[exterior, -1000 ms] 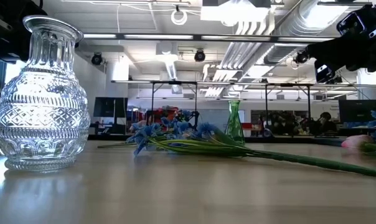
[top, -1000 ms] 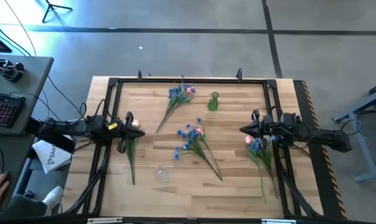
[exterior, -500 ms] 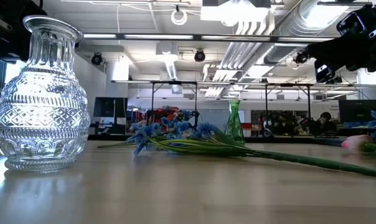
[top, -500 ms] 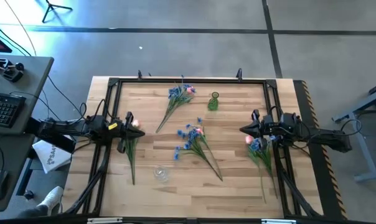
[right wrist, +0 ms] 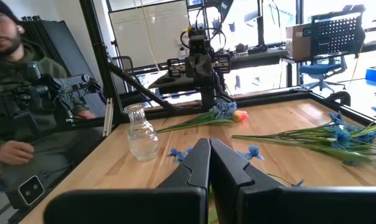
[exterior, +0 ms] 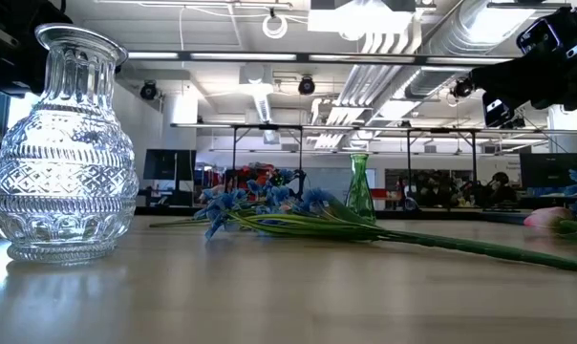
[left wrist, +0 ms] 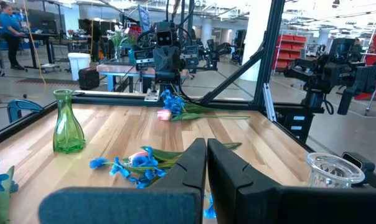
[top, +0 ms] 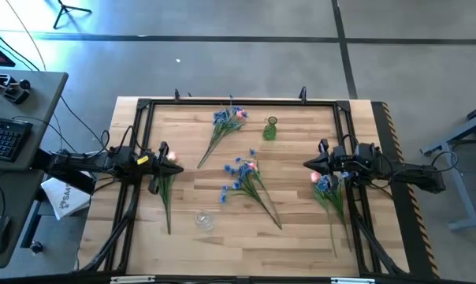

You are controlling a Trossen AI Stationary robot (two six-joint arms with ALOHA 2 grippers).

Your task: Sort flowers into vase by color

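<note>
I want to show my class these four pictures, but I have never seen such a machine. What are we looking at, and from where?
It is a robot with two dark arms at a wooden table. One picture looks straight down, one looks level across the tabletop, and two come from cameras on the wrists. The left gripper and the right gripper wait at opposite sides, fingers closed, holding nothing. On the table lie four bunches of flowers, blue and pink; one bunch lies in the middle. A green vase stands at the far side, a clear glass vase at the near side. Both are empty.
</note>
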